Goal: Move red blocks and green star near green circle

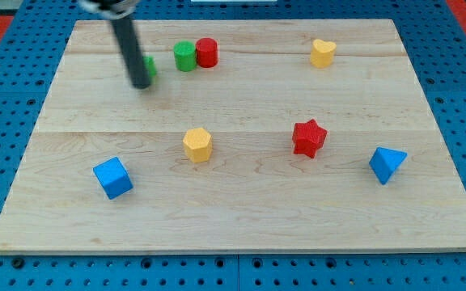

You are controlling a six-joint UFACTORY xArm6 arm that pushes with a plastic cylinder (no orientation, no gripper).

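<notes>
My tip [141,83] rests on the board at the view's upper left, right against a green block [150,66] that the rod mostly hides; its shape cannot be made out. A green cylinder [185,56] stands just right of it, touching a red cylinder [207,52] on its right. A red star [308,137] lies well apart at the view's right of centre.
A yellow heart [323,52] sits at the upper right. A yellow hexagon [197,145] is at the centre, a blue cube [112,178] at the lower left, a blue triangle [387,164] at the right. The wooden board [241,218] lies on a blue pegboard.
</notes>
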